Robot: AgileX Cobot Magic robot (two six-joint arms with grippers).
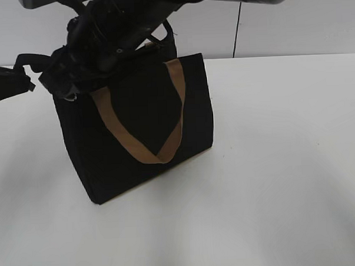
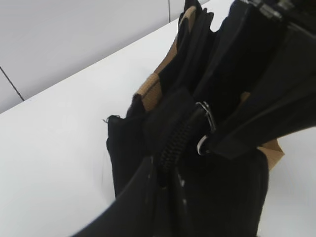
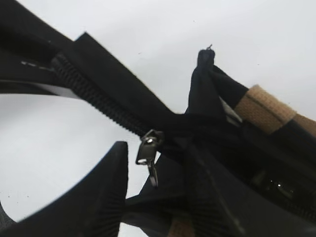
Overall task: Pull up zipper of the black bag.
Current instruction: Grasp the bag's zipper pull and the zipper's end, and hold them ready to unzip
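Note:
The black bag (image 1: 135,111) stands on the white table, with tan handles on its side. The zipper's silver pull tab (image 3: 148,152) hangs from the zip track near the bag's left end. It also shows in the left wrist view (image 2: 205,140) and faintly in the exterior view (image 1: 70,96). My right gripper (image 3: 155,150) reaches across over the bag; its fingers are apart on either side of the tab, not pinching it. My left gripper (image 2: 165,170) is shut on the end of the zip track and holds it out to the left (image 1: 26,75).
The white table (image 1: 285,163) spreads to the right and front of the bag. A pale wall (image 1: 291,28) runs along the back. My right arm (image 1: 119,23) covers the bag's top edge in the exterior view.

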